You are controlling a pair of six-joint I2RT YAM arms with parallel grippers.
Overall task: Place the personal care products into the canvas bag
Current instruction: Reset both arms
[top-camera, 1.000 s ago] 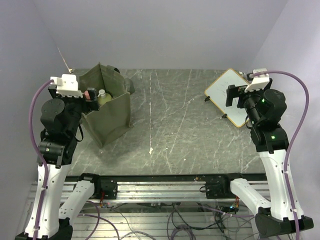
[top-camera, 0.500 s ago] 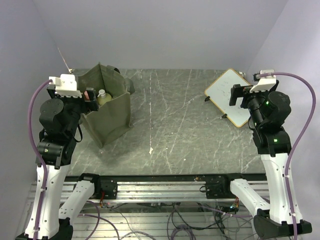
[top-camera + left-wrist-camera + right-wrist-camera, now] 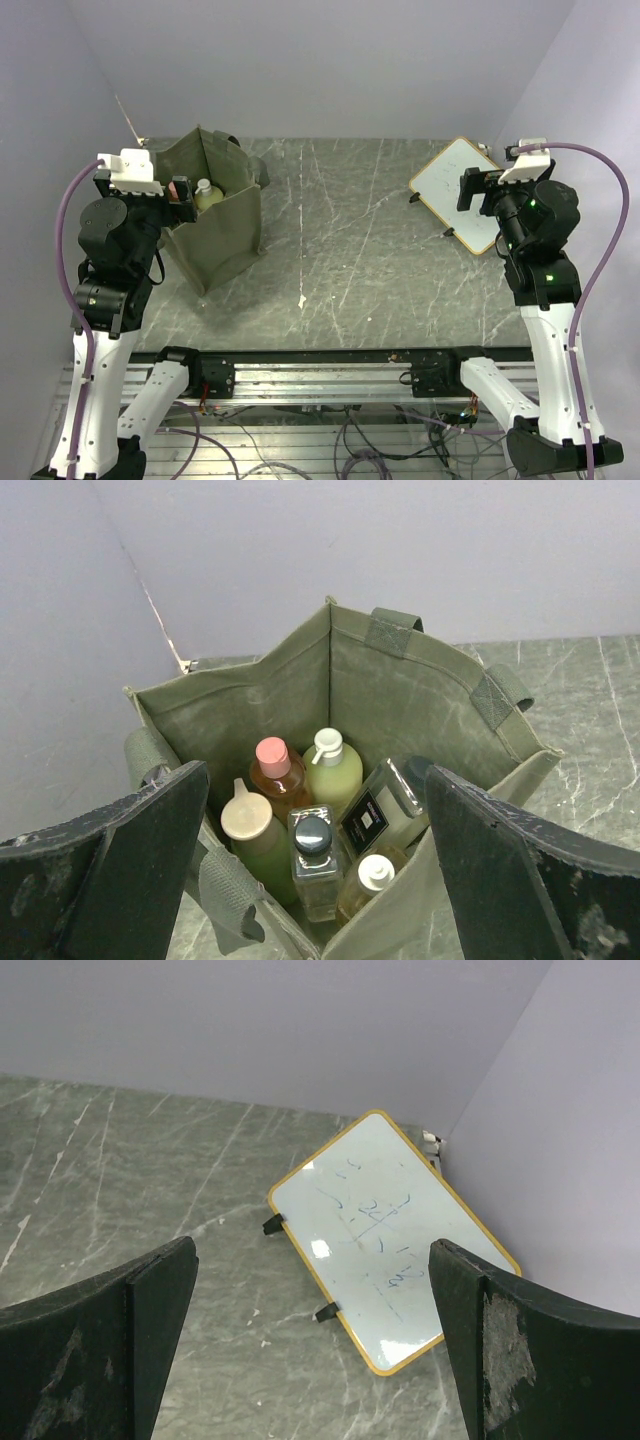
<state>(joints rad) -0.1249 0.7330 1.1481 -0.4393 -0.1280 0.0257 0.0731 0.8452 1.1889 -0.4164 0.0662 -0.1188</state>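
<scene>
1. Change over the last second: the right arm has pulled back slightly toward its own side; the right hand (image 3: 466, 189) has shifted a bit right and now hangs by the whiteboard (image 3: 462, 192). The left hand (image 3: 182, 192) has barely moved and stays over the bag (image 3: 225, 235).
2. Both hands are released, jaws spread wide, nothing between them. Confirmed in both wrist views.
3. Where the products are: inside the green bag at the left rear of the counter (image 3: 360, 260). The bag stands upright, mouth open.
4. Left wrist view shows the contents, standing packed together: pink-capped orange bottle (image 3: 274, 771), pale yellow-green bottle (image 3: 331, 768), bottle with cream cap (image 3: 251, 832), clear square bottle with dark cap (image 3: 314, 857), second square bottle with dark label, leaning (image 3: 378, 815), white-capped bottle (image 3: 368, 880) at the near wall. Six counted; a seventh is not visible, may be hidden lower down.
5. Top view shows only one or two caps in the bag mouth, but adds what the wrist views miss: no loose bottles on the open counter.
6. Right wrist view shows only the whiteboard and bare stone, nothing to pick.
7. Judgement: task looks essentially done; the arms appear to be holding still.
</scene>
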